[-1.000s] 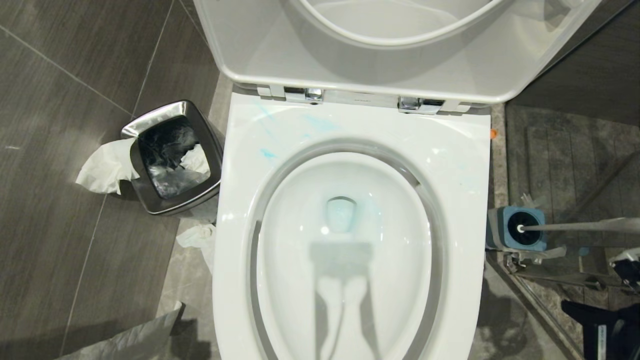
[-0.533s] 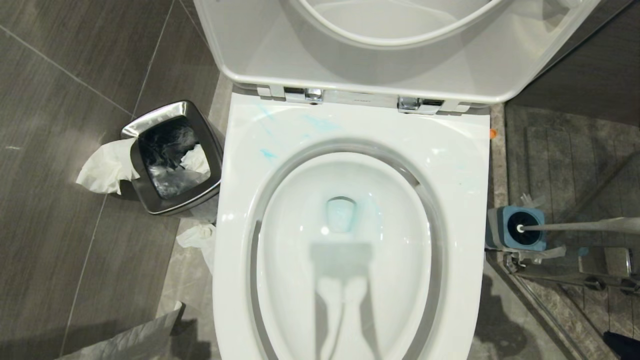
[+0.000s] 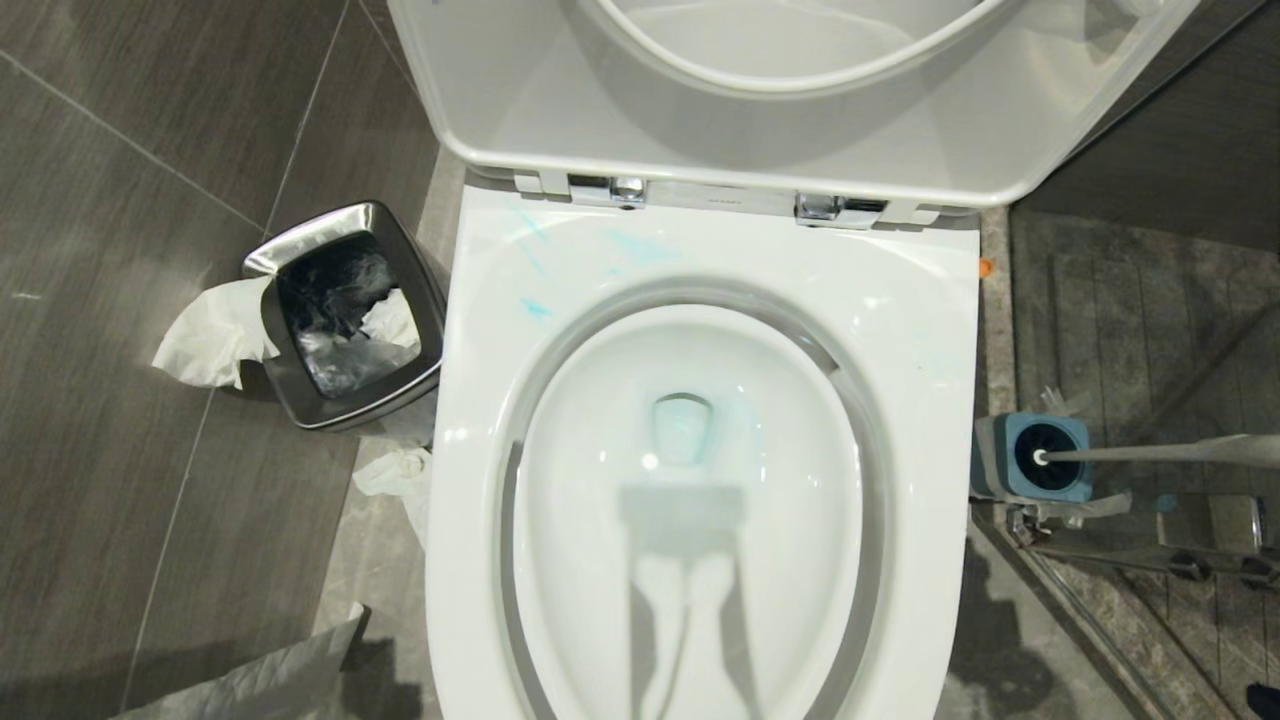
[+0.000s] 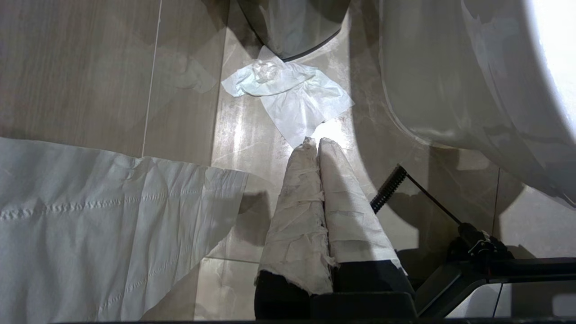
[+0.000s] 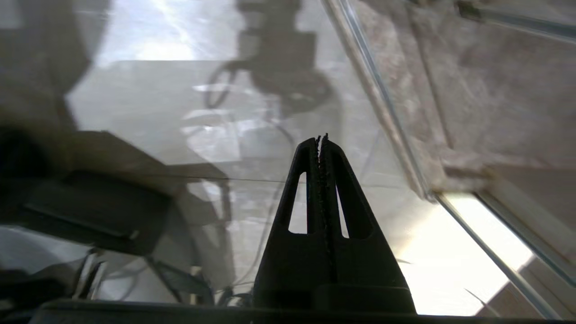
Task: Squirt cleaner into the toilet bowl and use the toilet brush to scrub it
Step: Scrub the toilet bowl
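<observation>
Blue cleaner streaks on toilet bowl (image 3: pixel 700 480) rim, pale blue tint in water; cleaner bottle not in view. Toilet brush (image 3: pixel 1150 453) sits in blue holder (image 3: pixel 1035 458) on floor right of bowl. Left gripper (image 4: pixel 317 143) jaws pressed together, empty, low beside bowl. Right gripper (image 5: pixel 321 139) jaws closed, empty, above floor. Judgement: scrubbing seems done; nothing left but to park right arm clear of glass partition (image 5: pixel 391 121).

One toilet bowl (image 3: pixel 700 500) is in view, with one toilet brush (image 3: pixel 1150 453) standing in one blue holder (image 3: pixel 1040 457) and one steel bin (image 3: pixel 345 315) beside the bowl. Three pieces of white tissue show in the head view: one draped over the bin's edge (image 3: pixel 210 335), one inside the bin (image 3: pixel 392 320), one on the floor (image 3: pixel 395 475).
</observation>
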Available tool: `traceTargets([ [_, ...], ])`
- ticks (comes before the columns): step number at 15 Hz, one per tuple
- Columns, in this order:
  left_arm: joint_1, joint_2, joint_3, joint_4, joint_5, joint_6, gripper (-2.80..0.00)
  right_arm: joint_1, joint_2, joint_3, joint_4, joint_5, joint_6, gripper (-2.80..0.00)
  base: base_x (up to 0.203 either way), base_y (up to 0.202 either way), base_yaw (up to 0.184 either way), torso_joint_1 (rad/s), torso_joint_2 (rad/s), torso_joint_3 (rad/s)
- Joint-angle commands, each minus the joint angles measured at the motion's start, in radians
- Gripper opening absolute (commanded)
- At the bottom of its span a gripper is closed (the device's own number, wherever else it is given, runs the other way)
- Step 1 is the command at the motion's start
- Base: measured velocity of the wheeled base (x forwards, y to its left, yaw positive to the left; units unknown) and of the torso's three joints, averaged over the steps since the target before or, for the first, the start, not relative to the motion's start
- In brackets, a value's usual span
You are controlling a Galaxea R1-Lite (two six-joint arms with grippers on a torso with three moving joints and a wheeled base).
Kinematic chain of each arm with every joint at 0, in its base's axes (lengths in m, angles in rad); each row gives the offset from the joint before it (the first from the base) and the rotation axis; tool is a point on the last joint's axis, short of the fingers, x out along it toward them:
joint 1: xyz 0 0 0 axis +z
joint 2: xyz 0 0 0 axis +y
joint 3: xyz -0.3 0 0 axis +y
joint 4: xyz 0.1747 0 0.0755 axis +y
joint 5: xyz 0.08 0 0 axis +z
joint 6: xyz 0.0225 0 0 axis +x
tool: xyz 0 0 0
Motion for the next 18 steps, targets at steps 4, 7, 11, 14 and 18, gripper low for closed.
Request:
traceTargets([
  [4, 0.001, 0.000, 0.000, 0.000, 0.000, 0.000, -2.80, -0.005, 0.108, -0.023, -0.027, -0.009, 0.030, 0.00, 0.000, 0.000, 0.000, 0.000, 0.00, 0.000],
  [7, 0.001, 0.002, 0.000, 0.000, 0.000, 0.000, -2.80, -0.005, 0.214, -0.046, -0.120, -0.010, 0.059, 0.00, 0.000, 0.000, 0.000, 0.000, 0.00, 0.000],
  [11, 0.001, 0.000, 0.000, 0.000, 0.000, 0.000, -2.80, -0.005, 0.245, -0.068, -0.132, -0.009, 0.014, 0.00, 0.000, 0.000, 0.000, 0.000, 0.00, 0.000],
  [14, 0.001, 0.002, 0.000, 0.000, 0.000, 0.000, -2.80, -0.005, 0.266, -0.089, -0.136, -0.009, -0.041, 0.00, 0.000, 0.000, 0.000, 0.000, 0.00, 0.000],
  [18, 0.001, 0.001, 0.000, 0.000, 0.000, 0.000, -2.80, -0.008, 0.392, -0.114, -0.282, -0.014, -0.030, 0.00, 0.000, 0.000, 0.000, 0.000, 0.00, 0.000],
])
